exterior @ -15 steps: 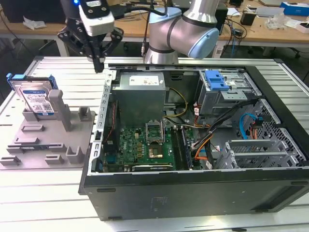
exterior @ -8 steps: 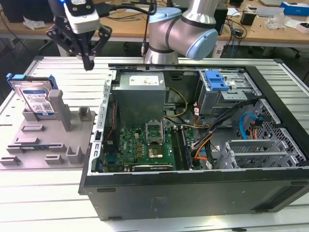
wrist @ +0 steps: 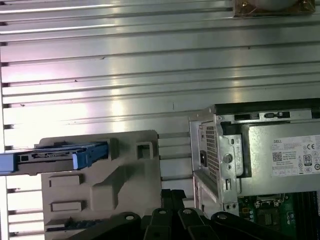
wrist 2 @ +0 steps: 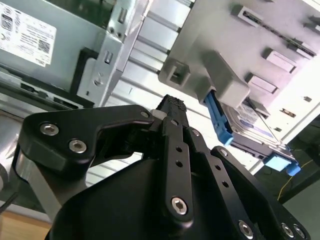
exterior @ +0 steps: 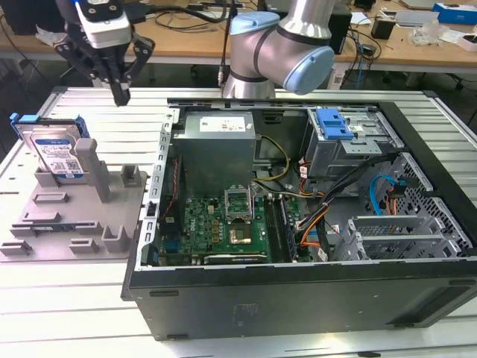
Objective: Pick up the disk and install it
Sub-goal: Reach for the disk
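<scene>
Grey plastic fixture (exterior: 82, 224) sat near the bench's (exterior: 74, 313) edge on the exterior view's left. The disk (exterior: 54, 153) leaned in the fixture's far slot with its label facing out and its blue frame around it. Beside the fixture lay the open computer case (exterior: 298, 298). It held a silver power supply (exterior: 216, 145), a green motherboard (exterior: 223, 227), loose cables (exterior: 317, 220) and, at its far side, a blue bracket (exterior: 333, 123) on the drive cage.

The gripper (exterior: 120, 95) hung above the bench's far edge, over the strip between fixture and case. It was apart from the disk, and its 2 fingers were pressed together on nothing.

In the first wrist view the disk (wrist: 55, 156) appeared edge-on, seated in the fixture (wrist: 100, 185), with the power supply (wrist: 280, 150) alongside. The second wrist view looked past the closed fingertips (wrist 2: 172, 103) to the disk's labelled face (wrist 2: 252, 122), partly hidden by 1 grey post (wrist 2: 220, 75) of the fixture.

Cluttered desks (exterior: 417, 37) stood beyond the bench.
</scene>
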`<state>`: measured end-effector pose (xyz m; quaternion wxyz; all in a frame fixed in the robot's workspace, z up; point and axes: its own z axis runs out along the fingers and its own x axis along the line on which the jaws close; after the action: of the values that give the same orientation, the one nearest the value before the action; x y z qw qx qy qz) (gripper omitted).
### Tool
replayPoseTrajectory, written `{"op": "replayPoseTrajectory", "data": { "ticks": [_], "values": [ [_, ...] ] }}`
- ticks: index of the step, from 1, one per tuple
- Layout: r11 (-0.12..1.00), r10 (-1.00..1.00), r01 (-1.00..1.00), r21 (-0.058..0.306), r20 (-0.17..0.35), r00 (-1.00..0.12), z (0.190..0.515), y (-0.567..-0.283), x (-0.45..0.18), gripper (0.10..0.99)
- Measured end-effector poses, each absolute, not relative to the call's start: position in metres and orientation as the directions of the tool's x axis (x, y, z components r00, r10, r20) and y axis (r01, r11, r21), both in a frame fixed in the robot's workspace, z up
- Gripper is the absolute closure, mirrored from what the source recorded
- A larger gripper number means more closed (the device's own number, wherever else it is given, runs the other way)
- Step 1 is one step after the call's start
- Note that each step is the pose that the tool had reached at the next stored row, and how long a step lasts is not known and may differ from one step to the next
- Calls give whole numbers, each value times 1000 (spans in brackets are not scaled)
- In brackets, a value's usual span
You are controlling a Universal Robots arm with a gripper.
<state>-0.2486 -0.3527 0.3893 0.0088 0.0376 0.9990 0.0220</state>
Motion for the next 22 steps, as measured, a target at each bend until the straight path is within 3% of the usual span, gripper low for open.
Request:
{"op": "replayPoseTrajectory", "data": {
  "ticks": [22],
  "values": [
    [996,75,75,44,-9,-997,382,-323,-356,980]
  ]
}}
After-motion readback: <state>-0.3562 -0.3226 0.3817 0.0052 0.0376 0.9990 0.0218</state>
